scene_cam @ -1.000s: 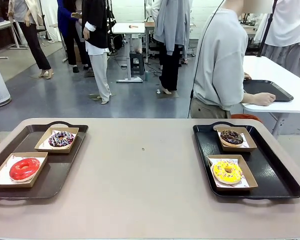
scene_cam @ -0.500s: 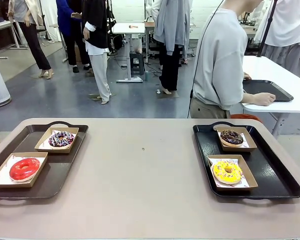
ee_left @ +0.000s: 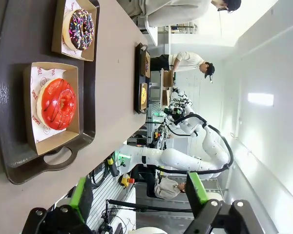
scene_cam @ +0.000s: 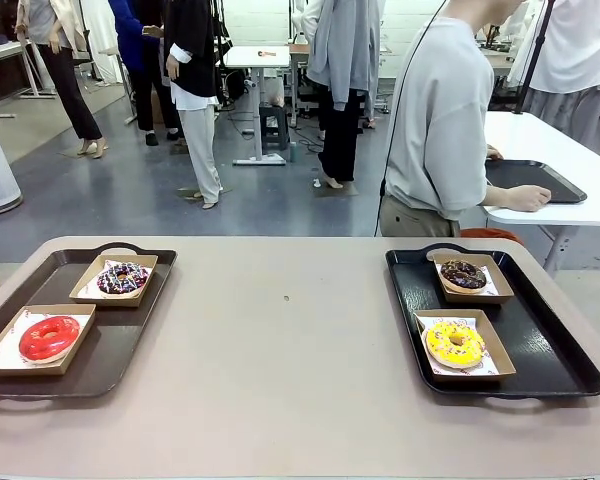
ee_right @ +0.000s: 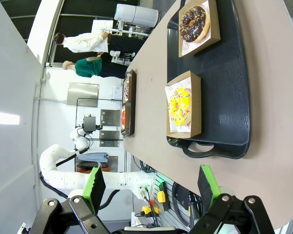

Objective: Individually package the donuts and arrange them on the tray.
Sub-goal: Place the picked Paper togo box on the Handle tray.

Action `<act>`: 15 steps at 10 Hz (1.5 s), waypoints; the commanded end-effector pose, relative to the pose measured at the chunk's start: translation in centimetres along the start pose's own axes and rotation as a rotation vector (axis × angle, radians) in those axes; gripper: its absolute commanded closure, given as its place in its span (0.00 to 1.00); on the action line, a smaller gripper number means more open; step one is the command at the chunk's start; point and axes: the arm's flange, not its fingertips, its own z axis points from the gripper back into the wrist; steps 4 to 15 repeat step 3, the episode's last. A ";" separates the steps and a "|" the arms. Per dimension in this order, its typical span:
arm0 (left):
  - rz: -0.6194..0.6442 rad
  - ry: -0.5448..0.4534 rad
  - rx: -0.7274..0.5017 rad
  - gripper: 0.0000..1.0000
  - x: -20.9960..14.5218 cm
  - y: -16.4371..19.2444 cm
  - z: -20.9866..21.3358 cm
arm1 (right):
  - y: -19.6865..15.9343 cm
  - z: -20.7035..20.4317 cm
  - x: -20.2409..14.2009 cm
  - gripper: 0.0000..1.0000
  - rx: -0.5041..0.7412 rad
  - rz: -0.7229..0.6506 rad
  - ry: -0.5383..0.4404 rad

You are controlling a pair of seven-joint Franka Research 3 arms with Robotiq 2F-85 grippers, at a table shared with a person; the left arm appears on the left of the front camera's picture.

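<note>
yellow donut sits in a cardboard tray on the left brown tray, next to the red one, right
Not quite. The yellow donut does sit in a cardboard tray, but on the black tray at the right of the table, with the dark chocolate donut behind it. The red donut is on the brown tray at the left. The front view shows this.

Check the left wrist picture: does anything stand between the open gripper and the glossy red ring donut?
Nothing visible does. The left gripper hangs open, off the table's edge. The glossy red ring donut lies uncovered in its brown cardboard tray on the dark brown serving tray, with bare tray and table between.
</note>
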 end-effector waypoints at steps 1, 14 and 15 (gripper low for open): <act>0.001 -0.004 -0.006 0.00 -0.2 0.0 0.1 | 0.0 0.0 0.0 0.00 0.016 0.012 -0.009; 0.001 -0.004 -0.006 0.00 -0.2 0.0 0.1 | 0.0 0.0 0.0 0.00 0.016 0.012 -0.009; 0.001 -0.004 -0.006 0.00 -0.2 0.0 0.1 | 0.0 0.0 0.0 0.00 0.016 0.012 -0.009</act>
